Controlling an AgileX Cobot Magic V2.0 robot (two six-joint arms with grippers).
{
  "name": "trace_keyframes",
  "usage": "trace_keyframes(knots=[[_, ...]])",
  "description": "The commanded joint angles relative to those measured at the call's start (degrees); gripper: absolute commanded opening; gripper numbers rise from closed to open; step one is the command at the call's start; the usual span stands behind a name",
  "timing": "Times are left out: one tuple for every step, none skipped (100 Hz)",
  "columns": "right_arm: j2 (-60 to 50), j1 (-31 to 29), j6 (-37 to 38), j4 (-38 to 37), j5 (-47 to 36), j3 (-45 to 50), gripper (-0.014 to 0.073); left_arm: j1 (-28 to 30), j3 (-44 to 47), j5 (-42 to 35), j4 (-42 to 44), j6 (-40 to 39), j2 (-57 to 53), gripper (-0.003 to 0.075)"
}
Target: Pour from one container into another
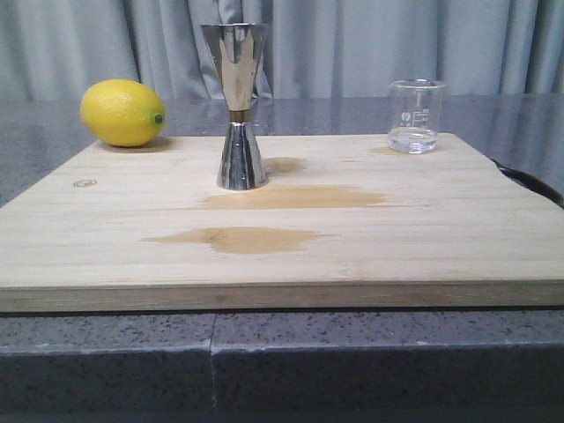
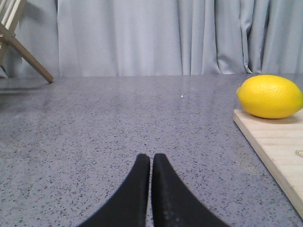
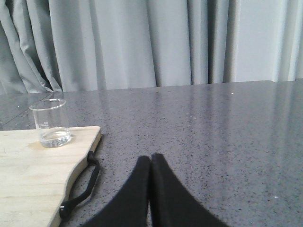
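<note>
A small clear glass beaker (image 1: 414, 116) with white marks stands upright at the far right of the wooden board (image 1: 352, 256), a little clear liquid in its bottom; the right wrist view also catches the beaker (image 3: 50, 124). The tall steel jigger (image 1: 237, 104) stands upright near the board's middle. Neither arm shows in the front view. My left gripper (image 2: 151, 158) is shut and empty, low over the grey counter left of the board. Over the counter right of the board, my right gripper (image 3: 150, 158) is shut with nothing in it.
A yellow lemon (image 1: 122, 112) lies at the board's far left corner, seen as the lemon (image 2: 270, 96) from the left wrist. Wet patches (image 1: 264, 220) mark the board. A black strap (image 3: 80, 187) hangs off its right edge. A wooden stand (image 2: 19, 42) and grey curtains are behind.
</note>
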Motion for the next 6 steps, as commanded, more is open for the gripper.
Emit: trace_keyframes(knots=[[-1.3, -0.3, -0.6, 0.0, -4.9, 0.8, -0.0071, 0.2, 0.3, -4.9, -0.1, -0.8, -1.4, -0.0019], [-1.3, -0.3, -0.6, 0.0, -4.9, 0.8, -0.0071, 0.2, 0.3, -4.9, -0.1, -0.8, -1.4, -0.0019], [-1.3, -0.3, -0.6, 0.0, -4.9, 0.8, -0.0071, 0.2, 0.3, -4.9, -0.1, -0.8, -1.4, -0.0019], [-1.3, -0.3, -0.6, 0.0, -4.9, 0.8, -0.0071, 0.2, 0.3, -4.9, -0.1, -0.8, -1.4, -0.0019], [-1.3, -0.3, -0.6, 0.0, -4.9, 0.8, -0.0071, 0.2, 0.3, -4.9, -0.1, -0.8, -1.4, -0.0019], [-1.3, -0.3, -0.6, 0.0, -4.9, 0.8, -0.0071, 0.2, 0.3, -4.9, -0.1, -0.8, -1.4, -0.0019]])
